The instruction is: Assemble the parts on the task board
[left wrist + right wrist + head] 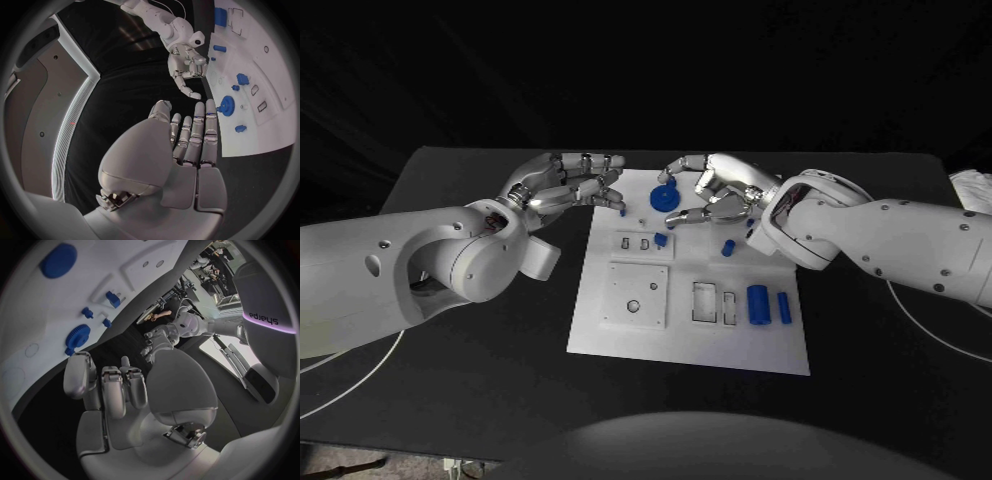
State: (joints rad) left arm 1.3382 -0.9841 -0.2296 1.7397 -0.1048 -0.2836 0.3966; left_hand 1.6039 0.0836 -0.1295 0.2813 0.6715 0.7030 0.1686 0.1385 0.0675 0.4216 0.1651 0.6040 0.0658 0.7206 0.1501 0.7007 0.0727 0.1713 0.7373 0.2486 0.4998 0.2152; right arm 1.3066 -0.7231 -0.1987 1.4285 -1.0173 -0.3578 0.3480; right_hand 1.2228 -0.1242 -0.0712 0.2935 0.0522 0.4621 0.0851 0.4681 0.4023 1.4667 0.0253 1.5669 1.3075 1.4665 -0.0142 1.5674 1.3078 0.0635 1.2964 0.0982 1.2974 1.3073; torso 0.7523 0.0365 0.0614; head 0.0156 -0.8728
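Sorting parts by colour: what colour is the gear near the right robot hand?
Blue. The gear shows best in the left wrist view.

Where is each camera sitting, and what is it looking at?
Head view: on the robot's head, looking down at the black table and the task board; both arms reach in, left hand, right hand.
Left wrist view: behind the left hand, facing the board and the right hand.
Right wrist view: behind the right hand, facing the board and the left hand.
Shared: all three show the blue gear.
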